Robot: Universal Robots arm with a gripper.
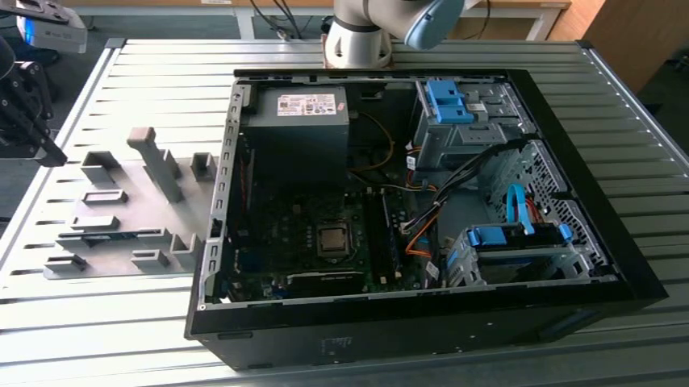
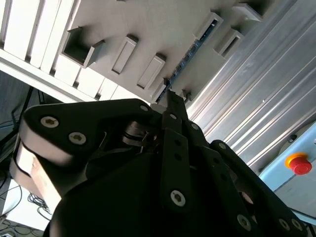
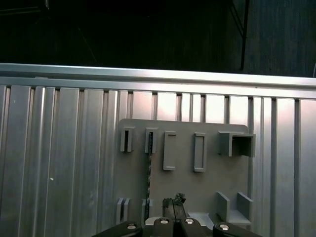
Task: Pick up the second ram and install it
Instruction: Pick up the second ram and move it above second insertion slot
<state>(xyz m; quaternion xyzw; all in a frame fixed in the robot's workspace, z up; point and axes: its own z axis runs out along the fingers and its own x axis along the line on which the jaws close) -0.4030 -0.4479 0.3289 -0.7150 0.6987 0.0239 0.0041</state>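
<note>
Closest to both wrist cameras is the black body of the tool; its two fingers are pressed together with nothing between them. Just past the tips lies the grey fixture plate on the ribbed metal table. On this plate the second ram stands on its edge in a narrow slot between small grey blocks, near the tool tips but apart from them. In the second wrist view the second ram shows as a thin blue-green line. The plate is at the exterior view's left of the open computer case. Inside the case the power supply carries a white label, but its print is too small to read
</note>
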